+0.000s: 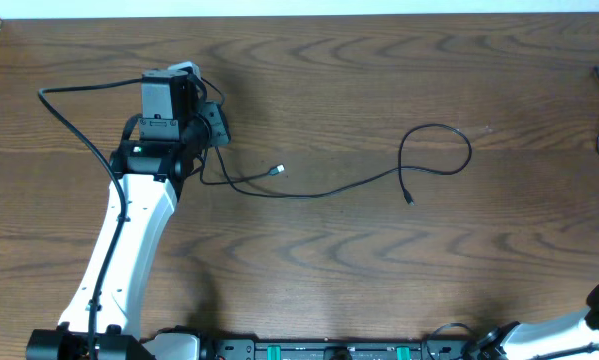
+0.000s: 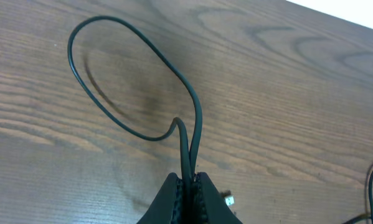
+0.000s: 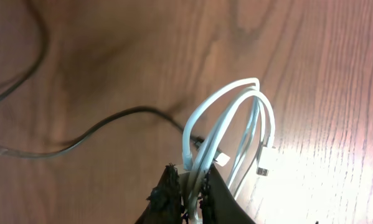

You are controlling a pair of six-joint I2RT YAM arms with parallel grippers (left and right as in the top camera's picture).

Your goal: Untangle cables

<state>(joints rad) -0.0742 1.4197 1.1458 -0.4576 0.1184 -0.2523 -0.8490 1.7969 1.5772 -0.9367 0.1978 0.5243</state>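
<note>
Right tool (image 3: 192, 186) clenched on white cable (image 3: 248, 81); left tool (image 2: 189, 186) clamps black cable (image 2: 71, 53).

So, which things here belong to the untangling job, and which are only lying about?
Belong to the job: black cable, clamped in the left gripper; white cable, bunched in the right gripper.
Only lying about: the left arm's own thick black cord; the wooden table.

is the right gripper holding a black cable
No, the right gripper is shut on loops of a white cable; the black cable lies loose beside it.
</note>
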